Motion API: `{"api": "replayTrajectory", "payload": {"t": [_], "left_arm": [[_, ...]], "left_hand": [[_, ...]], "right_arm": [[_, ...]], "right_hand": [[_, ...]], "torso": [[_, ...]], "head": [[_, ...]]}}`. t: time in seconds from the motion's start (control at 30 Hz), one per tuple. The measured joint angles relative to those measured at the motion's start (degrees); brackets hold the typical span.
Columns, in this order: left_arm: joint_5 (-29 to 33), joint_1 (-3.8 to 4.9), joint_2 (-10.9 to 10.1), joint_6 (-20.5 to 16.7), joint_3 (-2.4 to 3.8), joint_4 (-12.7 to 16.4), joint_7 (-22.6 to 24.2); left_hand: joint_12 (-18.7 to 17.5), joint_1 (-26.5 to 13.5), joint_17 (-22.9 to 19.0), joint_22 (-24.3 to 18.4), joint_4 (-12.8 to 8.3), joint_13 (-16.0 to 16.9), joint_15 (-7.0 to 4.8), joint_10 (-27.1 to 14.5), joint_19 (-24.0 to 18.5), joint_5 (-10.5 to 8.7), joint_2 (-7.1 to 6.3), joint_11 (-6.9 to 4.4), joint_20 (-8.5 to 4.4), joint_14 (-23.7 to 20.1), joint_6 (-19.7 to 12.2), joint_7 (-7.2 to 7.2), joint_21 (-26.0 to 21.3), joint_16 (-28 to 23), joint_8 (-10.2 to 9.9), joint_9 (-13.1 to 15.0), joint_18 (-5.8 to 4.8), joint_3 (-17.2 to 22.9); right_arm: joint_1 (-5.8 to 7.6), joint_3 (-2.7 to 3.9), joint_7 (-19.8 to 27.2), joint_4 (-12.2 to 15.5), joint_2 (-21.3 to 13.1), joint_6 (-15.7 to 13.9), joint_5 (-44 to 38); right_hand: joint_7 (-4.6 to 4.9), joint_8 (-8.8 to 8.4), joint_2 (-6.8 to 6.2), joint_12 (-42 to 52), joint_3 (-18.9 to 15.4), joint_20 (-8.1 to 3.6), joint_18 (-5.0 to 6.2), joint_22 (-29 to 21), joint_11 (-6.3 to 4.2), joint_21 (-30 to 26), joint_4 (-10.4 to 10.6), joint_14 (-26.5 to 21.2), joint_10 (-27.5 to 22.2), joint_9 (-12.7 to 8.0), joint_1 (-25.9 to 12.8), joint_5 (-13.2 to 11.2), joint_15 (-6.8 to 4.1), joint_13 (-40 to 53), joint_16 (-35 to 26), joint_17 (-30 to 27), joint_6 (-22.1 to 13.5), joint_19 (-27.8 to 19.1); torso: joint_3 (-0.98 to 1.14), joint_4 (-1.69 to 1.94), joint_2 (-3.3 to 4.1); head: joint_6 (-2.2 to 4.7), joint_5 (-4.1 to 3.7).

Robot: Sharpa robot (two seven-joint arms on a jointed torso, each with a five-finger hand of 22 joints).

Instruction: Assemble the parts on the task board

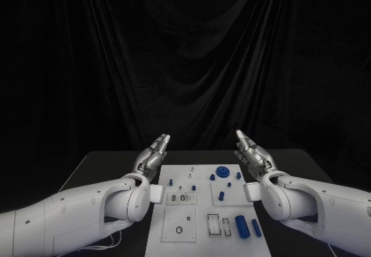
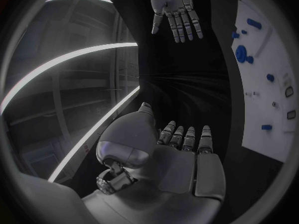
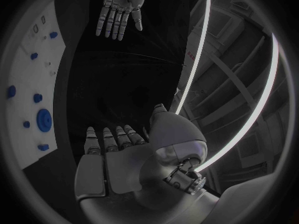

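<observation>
The task board [image 1: 179, 214] lay flat in the middle of the black table [image 1: 101, 163], running lengthwise away from the robot. Small blue parts sat on its right half: a round gear-like part [image 1: 222, 172] near the far end, a short peg [image 1: 221, 196] standing behind it toward the robot, and two longer cylinders [image 1: 241, 225] lying side by side near the board's near right corner. On the left half were dark-outlined recesses, among them a rounded slot [image 1: 179, 230] in a raised square plate and two rectangular cut-outs [image 1: 213, 224] toward the middle; what, if anything, sat inside them could not be told.

Both hands were raised above the far end of the board, well apart from every part. The left hand [image 1: 155, 150] hung over the board's far left edge, its fingers stretched out straight and close together, pointing away from the robot and grasping nothing. The right hand [image 1: 249, 147] mirrored it over the far right edge, fingers likewise extended and empty.

The left wrist view showed that hand's palm [image 2: 177, 159] flat with its fingers apart, the right hand [image 2: 176, 10] opposite with spread fingers, and the board [image 2: 264, 84] edge-on with blue parts on it. The right wrist view showed the right palm [image 3: 121, 159] released, the left hand [image 3: 119, 7] spread opposite, and the gear-like part [image 3: 44, 119] on the board [image 3: 28, 69].
</observation>
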Motion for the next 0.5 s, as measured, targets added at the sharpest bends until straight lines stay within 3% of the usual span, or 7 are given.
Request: {"api": "replayTrajectory", "payload": {"t": [0.07,0.2,0.3,0.37,0.5], "left_arm": [[1.25,0.61,-0.11,3.09,-0.88,0.00,0.54],[4.35,1.97,-0.36,10.58,-3.02,0.02,1.84],[6.01,2.60,-0.47,14.56,-3.89,0.02,2.57],[7.16,2.99,-0.52,17.34,-4.41,0.02,3.10],[9.14,3.51,-0.62,22.14,-5.19,0.03,4.14]], "left_hand": [[0.00,0.68,-0.01,0.00,0.19,0.00,0.46,0.08,0.08,0.10,0.35,0.08,0.74,0.09,0.40,0.40,0.00,0.00,0.24,0.08,-0.03,-0.10],[0.48,2.44,-0.02,0.25,0.62,0.28,2.12,1.67,0.68,1.79,0.49,1.66,2.51,0.27,1.71,1.09,0.14,0.00,0.56,0.29,-0.02,0.34],[1.83,3.99,0.13,0.95,0.84,0.86,3.03,3.16,1.89,3.92,0.47,3.08,3.71,1.00,3.16,1.74,1.19,0.72,0.93,0.49,-0.03,0.77],[3.62,5.80,0.69,1.61,0.76,1.30,3.98,4.71,3.19,6.52,0.41,4.51,4.97,1.96,4.97,2.59,2.33,1.98,1.62,0.74,-0.04,1.48],[7.80,9.80,1.38,2.46,0.61,1.99,5.18,7.33,6.19,11.73,0.16,6.16,6.19,4.03,8.17,4.23,4.14,4.37,2.94,1.17,-0.04,2.55]], "right_arm": [[0.87,-1.04,-0.36,-0.09,-0.23,3.04,0.90],[2.89,-3.66,-1.31,-0.20,-0.80,10.40,3.09],[3.75,-4.61,-1.82,-0.31,-1.04,14.29,4.26],[4.25,-5.14,-2.18,-0.35,-1.16,16.92,5.06],[4.97,-6.03,-2.90,-0.38,-1.36,21.49,6.43]], "right_hand": [[0.23,0.44,0.32,0.00,-0.25,0.51,0.00,0.00,0.89,0.00,0.25,-0.14,-0.03,0.09,0.60,0.00,0.60,0.00,0.00,0.00,0.23,0.15],[0.95,1.57,0.50,0.00,-0.41,1.71,0.00,0.00,3.24,0.00,0.40,-0.07,-0.06,0.36,2.00,0.39,1.97,0.00,0.00,0.00,0.95,0.28],[1.46,2.63,0.33,0.00,-0.41,2.38,0.00,0.00,4.70,0.00,0.40,-0.06,-0.06,0.58,2.84,0.72,2.59,0.00,0.00,0.00,1.46,0.58],[2.13,4.03,0.52,0.02,-0.56,3.08,0.00,0.00,6.26,0.46,0.56,0.18,0.08,0.81,3.87,1.41,3.40,0.08,0.00,0.04,2.12,1.27],[3.15,6.44,0.35,1.83,-0.56,4.49,-0.02,0.00,8.77,1.62,0.56,0.89,0.57,1.19,5.79,3.11,4.71,0.60,1.37,0.59,3.28,2.73]], "torso": [[0.01,0.00,0.00],[0.01,0.00,-0.01],[0.01,0.01,-0.01],[0.01,0.00,-0.01],[0.01,0.00,-0.01]], "head": [[0.00,0.00],[0.01,0.01],[0.01,0.01],[0.01,0.01],[0.01,0.01]]}}
